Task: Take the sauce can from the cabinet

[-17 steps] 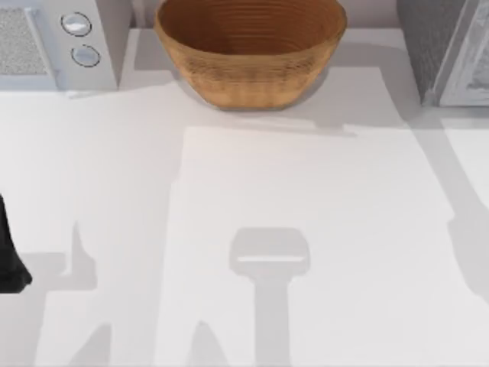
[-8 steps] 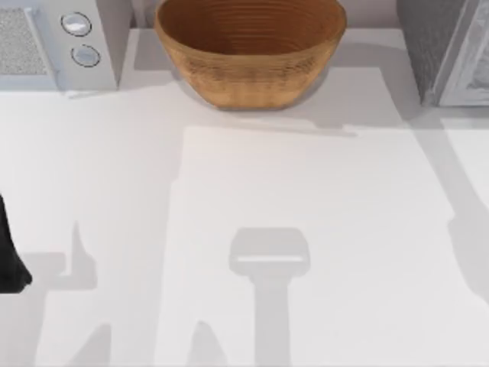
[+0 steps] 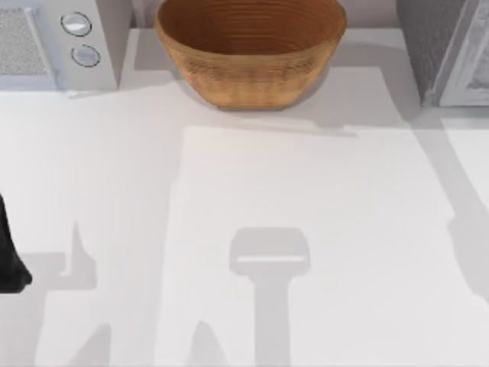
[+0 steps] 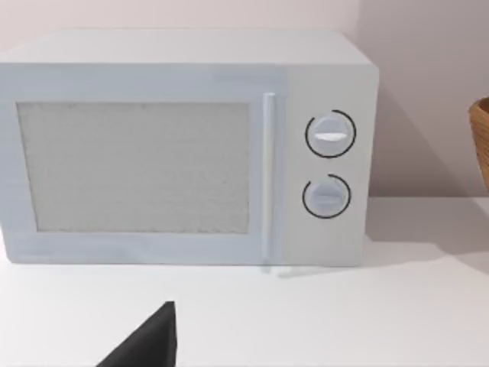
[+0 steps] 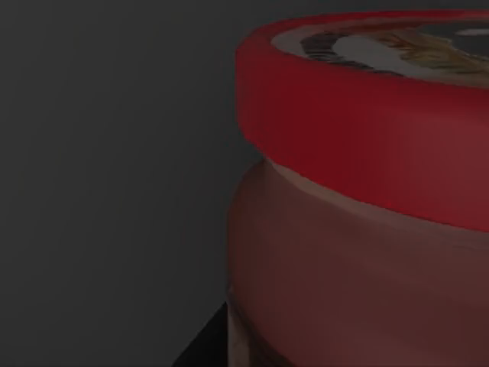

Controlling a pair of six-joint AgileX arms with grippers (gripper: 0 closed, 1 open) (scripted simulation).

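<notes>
The sauce can (image 5: 359, 191) looms very close in the right wrist view. It stands upright with a red rim, a reddish label and a pale printed top, in a dim, dark-walled space. A dark wedge of my right gripper (image 5: 202, 352) shows beside the can's base. The grey cabinet (image 3: 443, 46) stands at the table's far right corner in the top view. My left arm (image 3: 9, 256) is parked at the table's left edge, and a dark tip of my left gripper (image 4: 145, 344) hangs over the table before the microwave.
A white microwave (image 3: 57, 42) with two dials (image 4: 329, 164) stands at the far left. A woven basket (image 3: 250, 50) sits at the far middle. The white table (image 3: 306, 191) carries only the arms' shadows.
</notes>
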